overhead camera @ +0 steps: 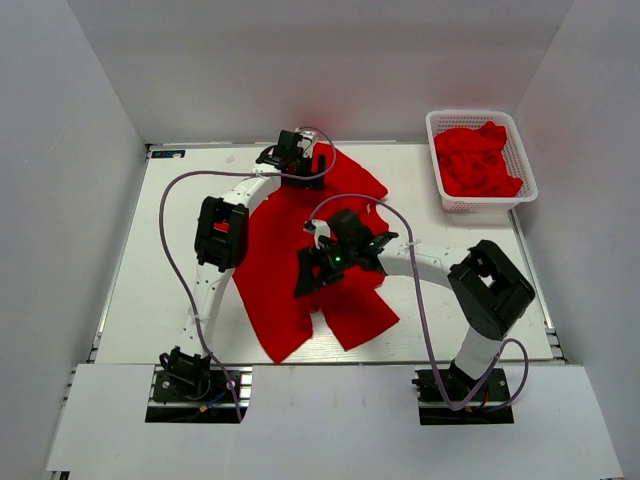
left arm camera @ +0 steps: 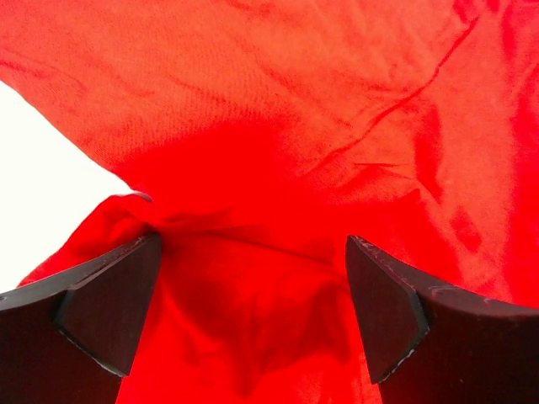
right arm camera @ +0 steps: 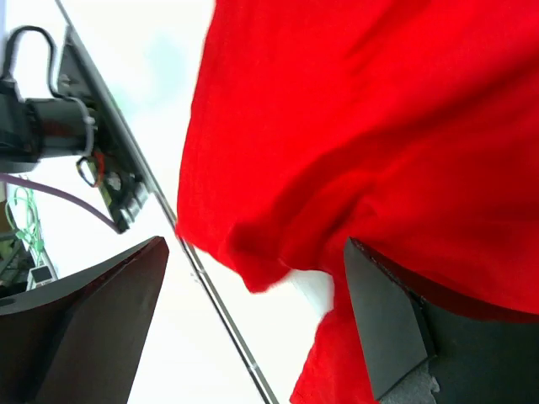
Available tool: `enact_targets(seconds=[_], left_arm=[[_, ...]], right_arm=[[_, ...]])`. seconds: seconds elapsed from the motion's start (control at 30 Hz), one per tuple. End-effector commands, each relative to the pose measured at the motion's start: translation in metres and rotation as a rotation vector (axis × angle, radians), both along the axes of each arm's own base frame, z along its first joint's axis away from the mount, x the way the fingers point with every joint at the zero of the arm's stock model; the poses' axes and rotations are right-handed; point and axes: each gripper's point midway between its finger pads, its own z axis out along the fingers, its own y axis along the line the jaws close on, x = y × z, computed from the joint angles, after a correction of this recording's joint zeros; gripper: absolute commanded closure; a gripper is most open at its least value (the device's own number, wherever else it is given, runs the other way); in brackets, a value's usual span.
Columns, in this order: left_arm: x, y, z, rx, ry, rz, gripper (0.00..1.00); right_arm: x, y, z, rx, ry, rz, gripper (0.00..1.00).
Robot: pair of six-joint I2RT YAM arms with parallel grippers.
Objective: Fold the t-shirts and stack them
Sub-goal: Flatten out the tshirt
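The t-shirt point(overhead camera: 270, 265) I am working on lies spread over the middle of the table point(overhead camera: 160, 260). It runs from the far edge, where it narrows, down to the near edge, where it ends in two uneven flaps. It is rumpled and not yet folded.

The left gripper point(overhead camera: 300, 160) sits over the far end of this shirt. In its wrist view the fingers point(left arm camera: 109, 311) stand wide apart, with the red cloth point(left arm camera: 337, 109) filling the view beyond and between them. A creased hump of cloth bulges up in the gap. The jaws are not closed on anything, though the left fingertip touches a fold at the cloth's edge, beside the bare white tabletop point(left arm camera: 42, 168).

The right gripper point(overhead camera: 312, 275) is over the middle of the shirt, nearer the lower flaps. Its fingers point(right arm camera: 387, 328) are also spread wide, with nothing pinched between them. The cloth point(right arm camera: 379, 126) shows in a loose fold above the right finger.

More red shirts point(overhead camera: 478, 160) are heaped, crumpled, in the white mesh basket point(overhead camera: 524, 170) at the far right corner, well apart from both grippers.
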Motion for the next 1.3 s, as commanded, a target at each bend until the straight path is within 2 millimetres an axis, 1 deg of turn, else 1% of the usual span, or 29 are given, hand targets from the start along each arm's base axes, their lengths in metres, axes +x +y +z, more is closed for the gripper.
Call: enact_targets(seconds=[0.0, 0.07, 0.1, 0.13, 0.17, 0.2, 0.23, 0.27, 0.3, 0.33, 0.37, 0.4, 0.43, 0.47, 0.5, 0.53, 0.57, 0.6, 0.67, 0.7, 0.83, 0.87, 0.93, 1.0, 1.03, 1.1, 1.2, 1.23, 1.27], left_arm=[[-0.002, -0.024, 0.060, -0.106, -0.084, -0.122, 0.00], [-0.002, -0.016, 0.080, -0.078, -0.116, -0.101, 0.00], [-0.003, -0.009, 0.105, -0.059, -0.157, -0.081, 0.00], [-0.009, -0.001, 0.109, -0.037, -0.148, -0.062, 0.00], [-0.012, 0.005, 0.118, -0.020, -0.157, -0.040, 0.00], [-0.017, 0.021, 0.116, 0.023, -0.144, 0.030, 0.00], [-0.025, 0.031, 0.145, 0.024, -0.178, 0.073, 0.00], [-0.032, 0.040, 0.152, 0.027, -0.177, 0.123, 0.00], [-0.037, 0.057, 0.157, 0.066, -0.190, 0.196, 0.00], [-0.054, 0.070, 0.138, 0.107, -0.143, 0.229, 0.00], [-0.068, 0.081, 0.166, 0.088, -0.179, 0.280, 0.00], [-0.077, 0.097, 0.169, 0.120, -0.189, 0.345, 0.00], [-0.099, 0.110, 0.143, 0.163, -0.132, 0.373, 0.00], [-0.109, 0.118, 0.143, 0.163, -0.137, 0.399, 0.00], [-0.120, 0.125, 0.142, 0.154, -0.136, 0.439, 0.00], [-0.143, 0.139, 0.132, 0.155, -0.110, 0.461, 0.00], [-0.154, 0.144, 0.128, 0.156, -0.099, 0.482, 0.00], [-0.171, 0.155, 0.107, 0.165, -0.051, 0.522, 0.00], [-0.187, 0.163, 0.107, 0.151, -0.050, 0.565, 0.00], [-0.195, 0.170, 0.093, 0.145, -0.026, 0.596, 0.00], [-0.201, 0.183, 0.072, 0.162, 0.016, 0.649, 0.00], [-0.201, 0.184, 0.067, 0.170, 0.025, 0.664, 0.00], [-0.200, 0.192, 0.048, 0.196, 0.071, 0.688, 0.00], [-0.196, 0.189, 0.040, 0.189, 0.086, 0.690, 0.00], [-0.194, 0.193, 0.030, 0.200, 0.102, 0.701, 0.00], [-0.188, 0.196, 0.025, 0.206, 0.112, 0.711, 0.00], [-0.179, 0.204, 0.006, 0.238, 0.142, 0.737, 0.00], [-0.181, 0.210, -0.001, 0.259, 0.173, 0.747, 0.00], [-0.176, 0.209, -0.004, 0.254, 0.177, 0.756, 0.00]], right_arm=[[0.003, 0.012, 0.034, 0.072, -0.054, 0.044, 0.10], [0.011, 0.009, 0.039, 0.065, -0.091, 0.017, 0.10], [0.015, 0.006, 0.051, 0.076, -0.125, -0.001, 0.10], [0.030, -0.001, 0.049, 0.027, -0.185, -0.061, 0.10], [0.032, -0.008, 0.051, -0.006, -0.202, -0.083, 0.10], [0.044, -0.015, 0.056, -0.037, -0.257, -0.129, 0.10], [0.051, -0.020, 0.057, -0.058, -0.277, -0.157, 0.10], [0.055, -0.028, 0.057, -0.096, -0.305, -0.180, 0.10], [0.065, -0.035, 0.060, -0.126, -0.334, -0.221, 0.10], [0.071, -0.040, 0.061, -0.144, -0.344, -0.249, 0.10], [0.082, -0.050, 0.061, -0.193, -0.381, -0.287, 0.10], [0.086, -0.054, 0.062, -0.212, -0.386, -0.310, 0.10], [0.093, -0.061, 0.063, -0.231, -0.392, -0.342, 0.10], [0.105, -0.072, 0.063, -0.269, -0.417, -0.394, 0.10], [0.108, -0.073, 0.063, -0.273, -0.418, -0.404, 0.10], [0.116, -0.080, 0.059, -0.292, -0.416, -0.427, 0.10], [0.126, -0.086, 0.062, -0.302, -0.427, -0.462, 0.10], [0.131, -0.087, 0.058, -0.308, -0.414, -0.467, 0.10], [0.147, -0.094, 0.058, -0.319, -0.403, -0.501, 0.10], [0.150, -0.094, 0.053, -0.324, -0.391, -0.495, 0.10], [0.166, -0.104, 0.036, -0.339, -0.332, -0.508, 0.10], [0.170, -0.107, 0.026, -0.356, -0.311, -0.517, 0.10], [0.171, -0.104, 0.022, -0.317, -0.267, -0.490, 0.10], [0.171, -0.102, 0.008, -0.312, -0.231, -0.469, 0.10], [0.174, -0.104, 0.002, -0.309, -0.214, -0.460, 0.10], [0.177, -0.106, -0.012, -0.321, -0.189, -0.460, 0.10], [0.184, -0.115, -0.027, -0.343, -0.156, -0.487, 0.10], [0.188, -0.121, -0.030, -0.348, -0.150, -0.499, 0.10], [0.188, -0.124, -0.032, -0.345, -0.136, -0.505, 0.10]])
